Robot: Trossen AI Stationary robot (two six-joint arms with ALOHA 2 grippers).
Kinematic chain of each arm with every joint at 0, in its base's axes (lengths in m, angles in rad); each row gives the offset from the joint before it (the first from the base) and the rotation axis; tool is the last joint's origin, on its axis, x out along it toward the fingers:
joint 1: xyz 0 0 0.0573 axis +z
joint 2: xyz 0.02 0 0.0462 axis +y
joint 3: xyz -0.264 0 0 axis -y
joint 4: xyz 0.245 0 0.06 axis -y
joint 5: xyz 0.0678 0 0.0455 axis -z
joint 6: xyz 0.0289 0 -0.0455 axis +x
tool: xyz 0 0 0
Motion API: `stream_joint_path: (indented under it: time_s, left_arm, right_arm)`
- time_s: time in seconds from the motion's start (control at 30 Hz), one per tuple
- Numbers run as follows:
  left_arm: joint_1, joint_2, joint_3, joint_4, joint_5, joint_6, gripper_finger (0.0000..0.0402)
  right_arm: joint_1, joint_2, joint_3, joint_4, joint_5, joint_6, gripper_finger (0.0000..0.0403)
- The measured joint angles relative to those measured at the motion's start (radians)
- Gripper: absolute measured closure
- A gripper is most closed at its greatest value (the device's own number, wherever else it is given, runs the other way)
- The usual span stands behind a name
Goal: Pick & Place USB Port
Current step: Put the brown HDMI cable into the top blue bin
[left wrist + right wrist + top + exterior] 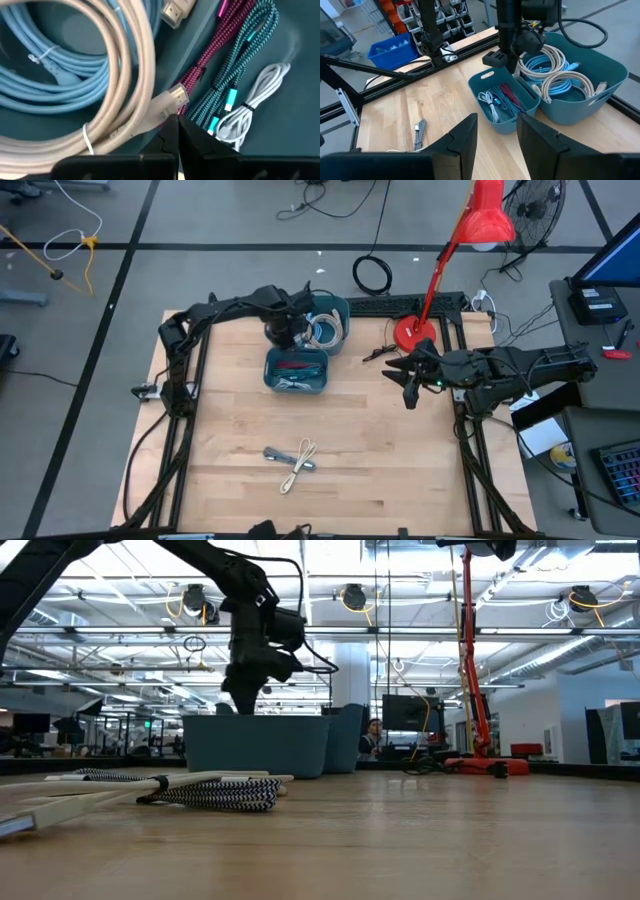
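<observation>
The left gripper (287, 332) hung over the two blue bins near the top middle of the high view. It was right above the edge where the big bin (338, 308) met the small bin (297, 387). In the left wrist view its two dark fingers (170, 145) were pressed together with nothing between them. Their tips pointed at the gold plug (176, 95) of a cream cable (135, 75), which lay coiled in the big bin on top of a light blue cable (55, 75). That plug looked like the thing to pick.

In the small bin, at the right of the left wrist view, lay a red braided cable (212, 47), a teal braided cable (242, 47) and a thin white cable (255, 97).

Two more cable bundles (295, 460) lay on the wooden table (400, 450), low in the middle of the high view.

The right gripper (409, 385) waited at the right side of the table, near the red lamp (470, 240). Its fingers (462, 137) were spread apart and held nothing.

Things could go wrong here. The fingers would have to spread before they could grab. The cables were packed close, so the fingers might catch the wrong one. The cream cable was long and looped, so pulling the plug might drag the whole coil, or the blue one too.
</observation>
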State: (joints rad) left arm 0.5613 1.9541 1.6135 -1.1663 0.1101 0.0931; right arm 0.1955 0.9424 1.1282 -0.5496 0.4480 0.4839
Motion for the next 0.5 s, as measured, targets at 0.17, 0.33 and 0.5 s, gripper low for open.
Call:
stream_joint_path:
  time_s: [0.17,0.33,0.5]
  left_arm:
    - [0.000,0.000,0.000,0.041,-0.021,-0.018,0.0401]
    - [0.002,0.000,0.000,0.078,-0.059,-0.040,0.0401]
    - [0.014,0.005,-0.002,0.087,-0.112,-0.072,0.0402]
  right_arm:
    - [0.000,0.000,0.000,0.000,0.000,0.002,0.0273]
    - [0.000,0.000,0.000,0.000,0.000,0.005,0.0273]
    - [0.000,0.000,0.000,0.000,0.000,0.005,0.0273]
